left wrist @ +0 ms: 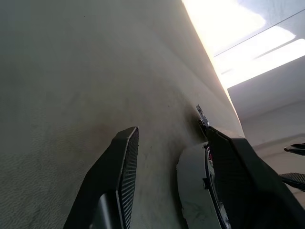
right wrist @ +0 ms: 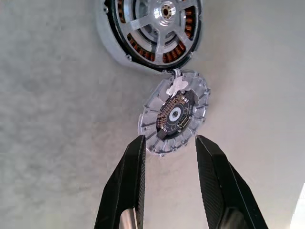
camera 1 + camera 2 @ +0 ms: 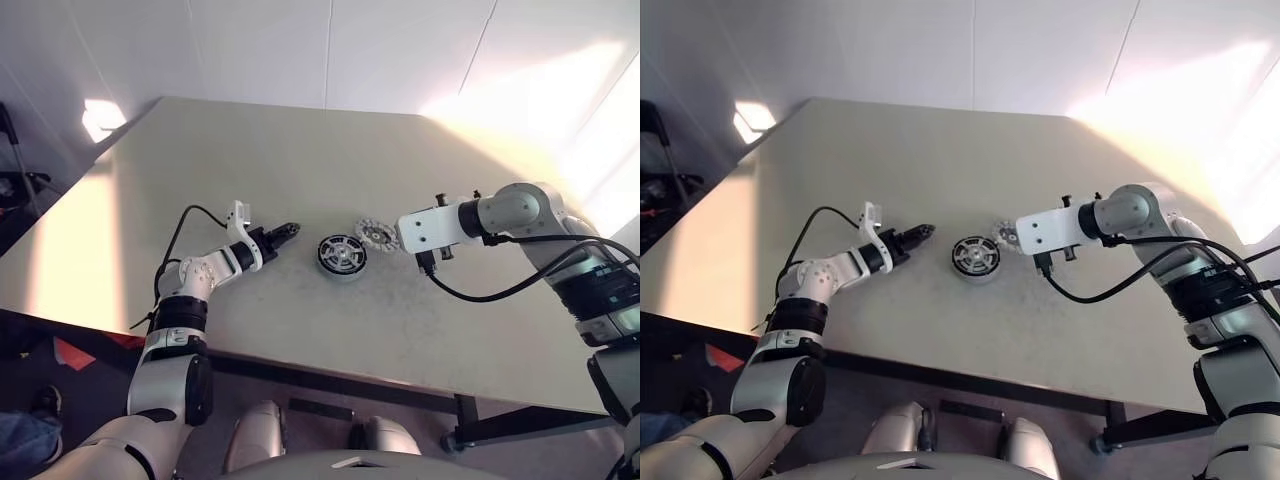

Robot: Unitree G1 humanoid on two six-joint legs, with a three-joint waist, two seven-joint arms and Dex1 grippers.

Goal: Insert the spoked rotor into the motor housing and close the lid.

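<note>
Already the spoked rotor [image 2: 159, 19] sits inside the motor housing [image 2: 107, 33] mid-table; lid [image 2: 175, 114] lies just beside it, unfitted. Right gripper [image 2: 169, 160] spread and empty above it, left gripper [image 1: 171, 157] spread too.

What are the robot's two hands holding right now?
Nothing. The right gripper hangs open above the lid on the table. The left gripper is open beside the motor housing.

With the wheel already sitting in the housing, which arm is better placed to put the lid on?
The right. Its gripper hangs just over the lid, fingers open and lined up on either side of it. The lid lies on the table beside the housing. The left gripper is on the housing's far side from the lid.
</note>
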